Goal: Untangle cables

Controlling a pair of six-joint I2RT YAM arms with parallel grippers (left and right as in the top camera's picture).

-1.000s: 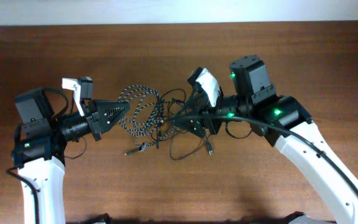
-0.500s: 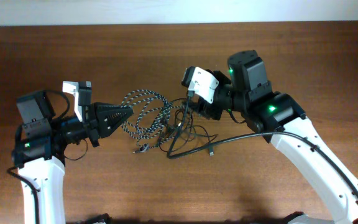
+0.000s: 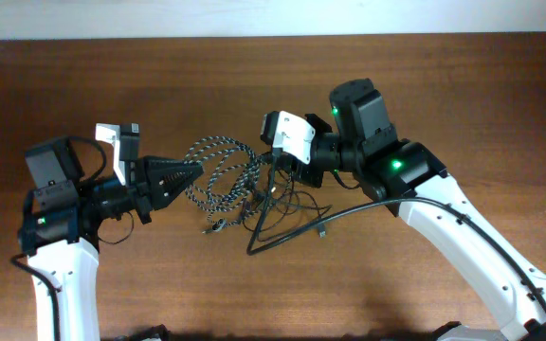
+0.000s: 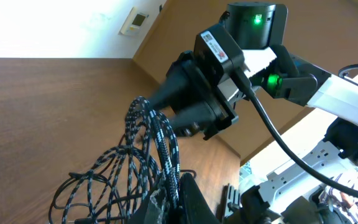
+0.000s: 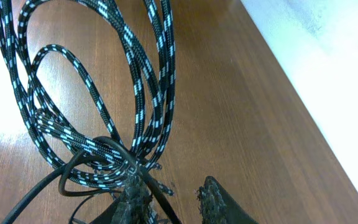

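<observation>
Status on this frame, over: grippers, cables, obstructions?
Left gripper shut on speckled braided cord. Right gripper beside its loops, fingers slightly apart, grip unclear. Thin black cords tangled with it; nothing else obstructing.

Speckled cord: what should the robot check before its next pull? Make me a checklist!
1. The left hand is shut on the speckled cord: ok.
2. The right hand grips a cord: cannot tell; its fingers show a gap.
3. The speckled cord is free of the thin black cords: not ok, they cross in the middle.
4. The left hand and the right hand are apart, not touching: ok.
5. No cord hangs off the table: ok.
</observation>
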